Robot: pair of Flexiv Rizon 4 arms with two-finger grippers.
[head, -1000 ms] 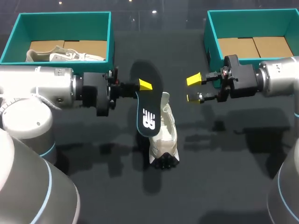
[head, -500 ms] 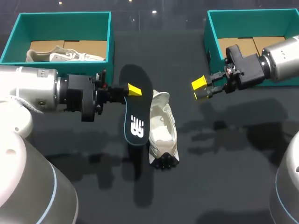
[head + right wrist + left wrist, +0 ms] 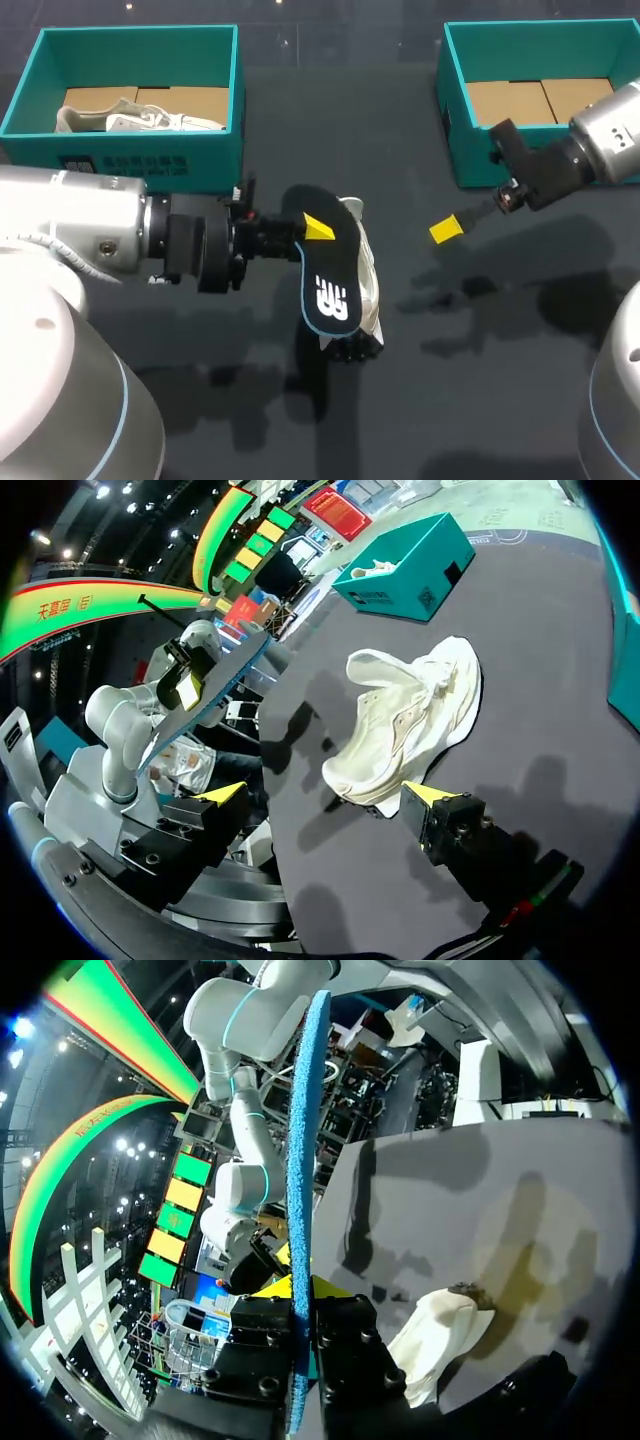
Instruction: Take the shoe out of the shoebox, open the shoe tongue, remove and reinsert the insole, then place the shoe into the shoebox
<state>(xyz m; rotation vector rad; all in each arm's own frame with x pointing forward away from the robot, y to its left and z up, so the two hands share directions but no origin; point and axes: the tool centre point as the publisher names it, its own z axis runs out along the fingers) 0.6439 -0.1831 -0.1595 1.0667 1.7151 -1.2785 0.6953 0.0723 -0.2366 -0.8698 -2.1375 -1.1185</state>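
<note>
Dark table, white shoe lying mid-table with its long axis running away from the robot. Left end effector is clamped on the insole, holding it high above the shoe and roughly lined up with it. Right end effector is spread open, well off to the right. Teal shoeboxes sit at the far corners, so nothing looks in the way

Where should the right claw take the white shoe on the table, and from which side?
Probably the upper's edge beside the opening of the white shoe, coming from the side of the right claw: the shoe lies tilted with that side towards it, while the left claw and the insole cover the other side.
</note>
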